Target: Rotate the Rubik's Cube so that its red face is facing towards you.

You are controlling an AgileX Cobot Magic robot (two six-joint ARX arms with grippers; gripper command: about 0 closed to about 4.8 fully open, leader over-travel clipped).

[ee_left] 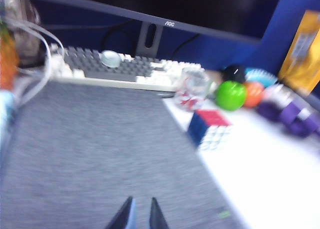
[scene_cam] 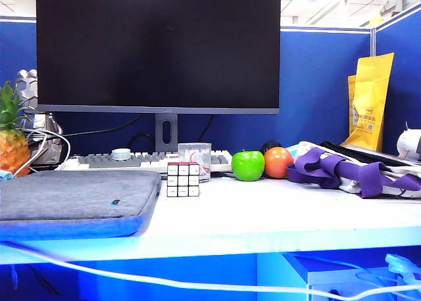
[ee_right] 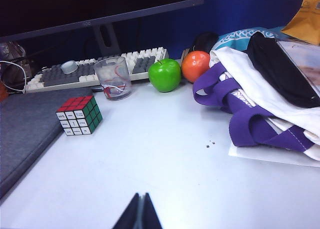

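The cube [scene_cam: 183, 179] stands flat and square on the white desk, beside the grey sleeve's edge and in front of the glass cup, untouched. Its white face looks toward the exterior camera. The red face [ee_right: 76, 102] is on top. Blue shows on one side and green on the other.
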